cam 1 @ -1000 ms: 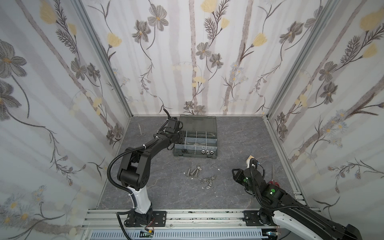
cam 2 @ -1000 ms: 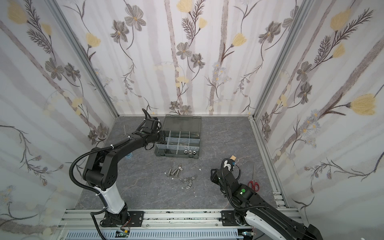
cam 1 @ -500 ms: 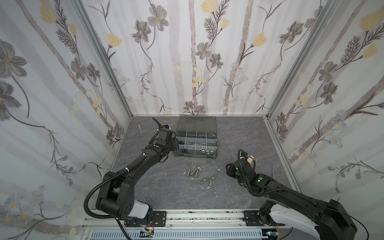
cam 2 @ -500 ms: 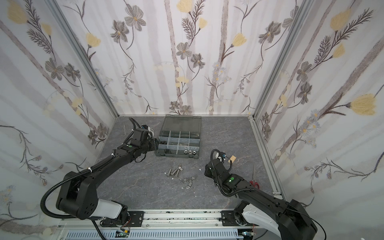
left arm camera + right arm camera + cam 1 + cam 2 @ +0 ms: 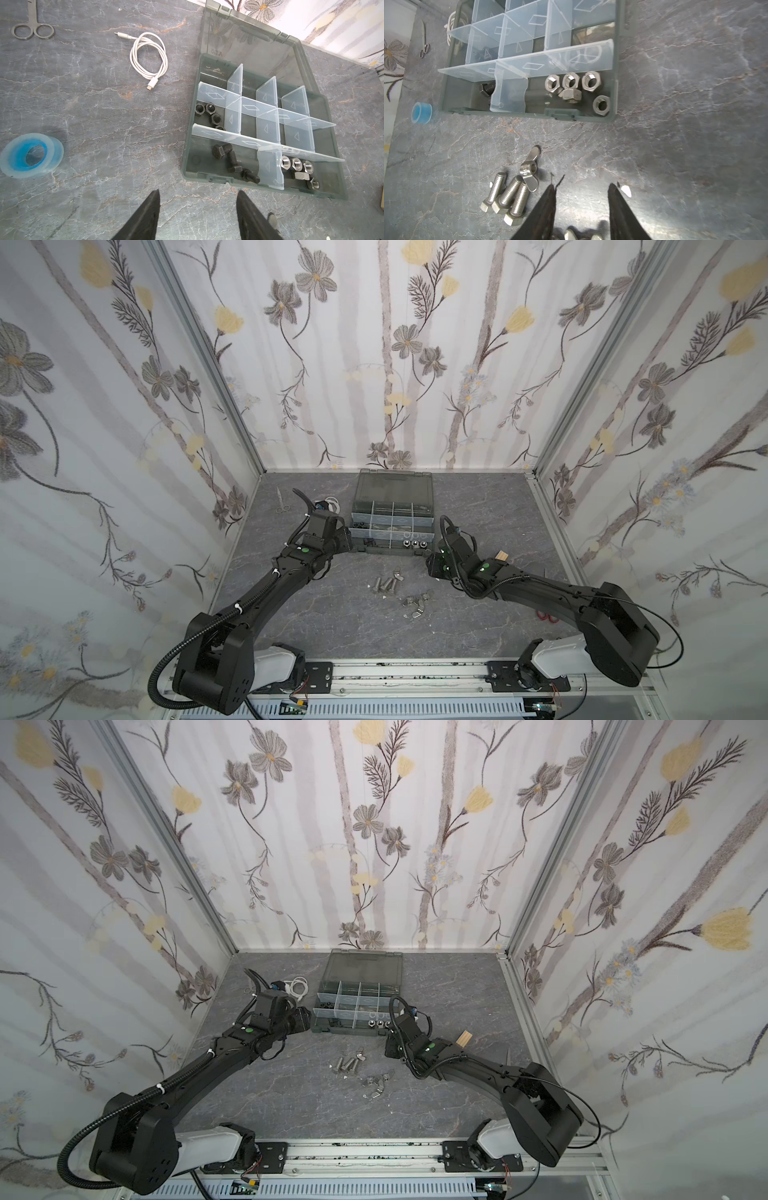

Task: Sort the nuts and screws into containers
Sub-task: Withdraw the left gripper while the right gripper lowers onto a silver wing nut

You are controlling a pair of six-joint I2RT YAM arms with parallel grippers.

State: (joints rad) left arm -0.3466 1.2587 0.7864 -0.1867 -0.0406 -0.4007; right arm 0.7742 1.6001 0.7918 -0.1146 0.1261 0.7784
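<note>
The dark grey organizer case (image 5: 392, 485) lies open at the back; its containers hold black nuts (image 5: 209, 114), black screws (image 5: 232, 162) and silver hex nuts (image 5: 571, 83). Three silver screws (image 5: 506, 197) lie side by side on the table in front of it, with a wing nut (image 5: 529, 170) touching them. More wing nuts (image 5: 415, 603) lie nearer the front. My left gripper (image 5: 198, 193) is open and empty just off the case's front left corner. My right gripper (image 5: 582, 187) is open and empty over bare table, right of the screws.
A blue tape roll (image 5: 31, 155), a white cable (image 5: 148, 56) and metal scissors (image 5: 33, 31) lie left of the case. A wooden block (image 5: 500, 556) and red-handled scissors (image 5: 546, 617) lie to the right. Patterned walls close in three sides.
My left gripper has drawn back from the case's left side toward its front corner, and its jaws have widened. My right gripper has reached in leftward toward the loose screws.
</note>
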